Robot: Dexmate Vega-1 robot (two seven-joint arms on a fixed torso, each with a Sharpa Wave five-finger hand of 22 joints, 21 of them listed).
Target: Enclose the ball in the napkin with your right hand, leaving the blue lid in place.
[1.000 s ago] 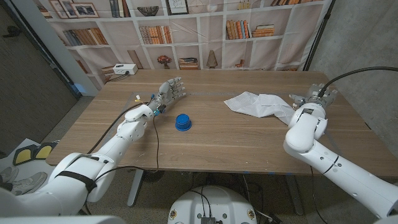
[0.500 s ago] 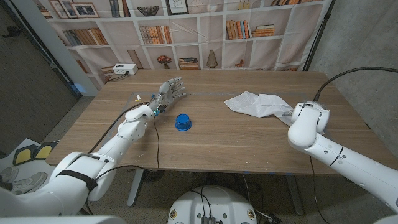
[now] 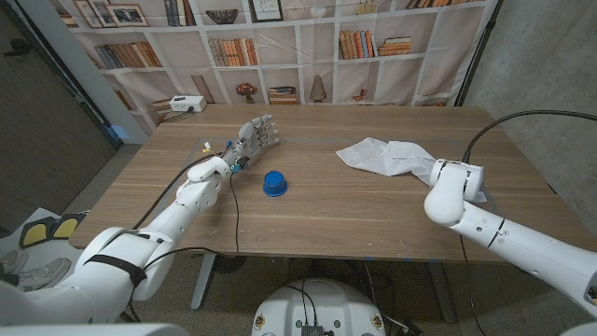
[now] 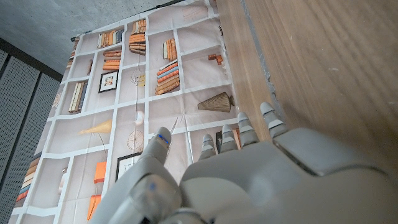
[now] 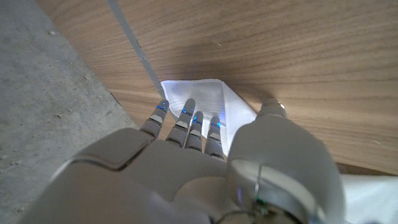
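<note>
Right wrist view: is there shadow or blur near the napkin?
Right wrist view: a soft dark shadow lies on the table just beyond the napkin corner; the right robot hand looks blurred up close. Head view: even light, no glare.

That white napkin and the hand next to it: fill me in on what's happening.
The robot's right hand is at the corner of the crumpled white napkin near the wooden table's right edge, fingers reaching over it; whether it grips the cloth cannot be told. The left hand waits with fingers apart, holding nothing, behind the blue lid. No ball is visible.
</note>
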